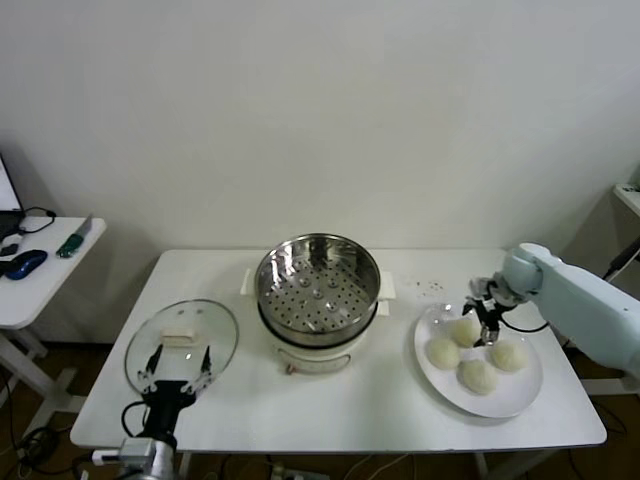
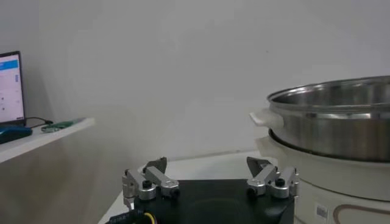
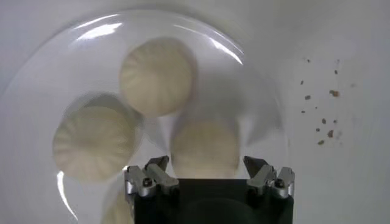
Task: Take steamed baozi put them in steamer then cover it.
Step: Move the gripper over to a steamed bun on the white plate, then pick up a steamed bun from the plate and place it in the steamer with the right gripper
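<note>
My right gripper (image 3: 209, 176) hangs open over the nearest baozi (image 3: 204, 148) on the plate (image 1: 520, 398), lower right of the head view. I should straddle it evenly and squeeze gently. Left gripper (image 1: 178, 373) idles open, lower left.

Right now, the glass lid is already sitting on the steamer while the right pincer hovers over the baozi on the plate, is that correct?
Not quite: the head view shows the glass lid lying on the table left of the open steamer, not on it. The right pincer does hover over the baozi on the plate.
</note>
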Controlling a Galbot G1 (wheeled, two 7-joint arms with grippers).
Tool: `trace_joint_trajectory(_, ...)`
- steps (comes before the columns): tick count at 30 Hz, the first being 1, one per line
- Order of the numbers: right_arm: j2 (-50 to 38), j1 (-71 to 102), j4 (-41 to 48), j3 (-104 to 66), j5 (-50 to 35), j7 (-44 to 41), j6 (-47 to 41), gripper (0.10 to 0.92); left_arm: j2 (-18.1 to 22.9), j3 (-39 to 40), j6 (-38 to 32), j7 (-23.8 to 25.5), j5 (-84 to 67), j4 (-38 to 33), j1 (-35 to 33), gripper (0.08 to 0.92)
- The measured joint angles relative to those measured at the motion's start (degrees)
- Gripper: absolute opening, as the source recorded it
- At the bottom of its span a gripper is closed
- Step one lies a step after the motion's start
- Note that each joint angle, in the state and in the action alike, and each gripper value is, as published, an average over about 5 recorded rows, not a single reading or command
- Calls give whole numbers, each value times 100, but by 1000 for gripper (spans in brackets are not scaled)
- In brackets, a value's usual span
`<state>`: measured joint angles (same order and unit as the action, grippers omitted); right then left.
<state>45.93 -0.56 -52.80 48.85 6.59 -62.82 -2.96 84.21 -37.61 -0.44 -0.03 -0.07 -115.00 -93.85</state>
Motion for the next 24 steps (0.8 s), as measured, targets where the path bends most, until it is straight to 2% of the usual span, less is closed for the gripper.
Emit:
trace_joint_trajectory(9,61,-81,81,67,54,-47,53,721,-4,3,18,-13,8,-33,-40,823)
trace_joint_trajectory(24,109,-1023,-148,726,-45,-179,654,712,-16,-5,15,-27,2,-113,-151,823)
